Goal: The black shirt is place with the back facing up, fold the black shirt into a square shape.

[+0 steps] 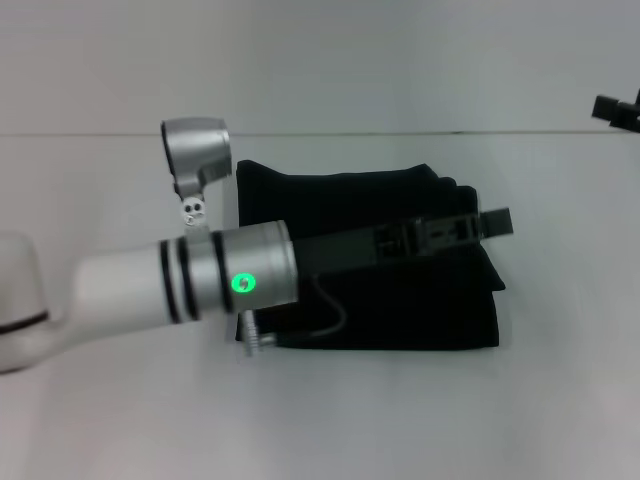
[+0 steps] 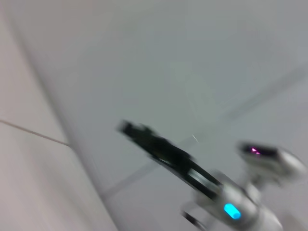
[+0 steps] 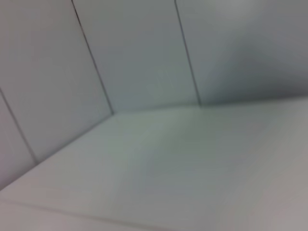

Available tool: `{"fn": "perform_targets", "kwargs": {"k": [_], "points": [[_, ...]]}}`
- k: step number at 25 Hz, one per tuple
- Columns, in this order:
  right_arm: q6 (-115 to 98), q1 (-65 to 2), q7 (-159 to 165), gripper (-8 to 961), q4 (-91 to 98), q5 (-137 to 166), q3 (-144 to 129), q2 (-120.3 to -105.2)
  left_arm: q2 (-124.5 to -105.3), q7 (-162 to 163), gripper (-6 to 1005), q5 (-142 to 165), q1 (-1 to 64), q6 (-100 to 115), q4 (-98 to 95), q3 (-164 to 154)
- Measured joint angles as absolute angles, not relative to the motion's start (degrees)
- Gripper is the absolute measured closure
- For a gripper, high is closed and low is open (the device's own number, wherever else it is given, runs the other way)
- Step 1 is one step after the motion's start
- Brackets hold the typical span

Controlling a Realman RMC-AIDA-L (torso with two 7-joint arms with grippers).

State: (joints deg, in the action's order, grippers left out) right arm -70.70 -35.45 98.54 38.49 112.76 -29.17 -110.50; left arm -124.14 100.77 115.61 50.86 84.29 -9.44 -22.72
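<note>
black shirt (image 1: 400,290) lies on the white table (image 1: 560,400), roughly mid-table and a bit nearer the far edge than the near one. it is already a compact, near-rectangular block with layered edges showing along its far and right sides; no sleeves stick out and no lettering shows. judged from this, most of the folding is done. the block looks somewhat wider than deep, so one more fold or a squaring-up of the edges may be left; can't be sure from this angle, since the arm hides the left part.

left gripper (image 1: 495,222) reaches in from the left side of the table, high over the shirt, with its tip over the shirt's far right corner. its fingers run in line with the arm and i cannot tell how far open they are, nor whether any cloth is caught between them.

right gripper (image 1: 612,108) shows only as a dark piece at the far right edge of the head view, well apart from the shirt, moving; its opening cannot be told either. right wrist view shows only bare wall and table.
</note>
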Motion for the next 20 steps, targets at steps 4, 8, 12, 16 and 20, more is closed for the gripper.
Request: {"fn": "perform_targets", "kwargs": {"k": [4,8,12,16,20], "points": [[-70.9,-37.2,111.0,116,38.1,118.1,-33.1,-109.6,-123.92,98.8,617,115.7,47.2,89.8,-17.7,-28.7],[-72.0,-39.2,121.6,120,36.8,123.4,-35.8,-109.48,-123.7,93.4,334,115.7,43.2,91.2,-24.1,-33.5],[-72.3,-41.3,127.2,124,33.0,125.7,-37.9,-109.52,-123.3,85.4,183,116.0,40.4,91.1,-28.0,-39.4],[-69.5,-44.0,129.1,129,27.1,127.3,-38.7,-109.78,-123.19,78.3,136,119.5,39.0,91.0,-32.3,-43.0],[-65.6,-46.2,129.7,133,23.8,128.1,-40.2,-110.86,-122.98,76.5,90,123.3,39.5,91.2,-34.3,-44.2]]}}
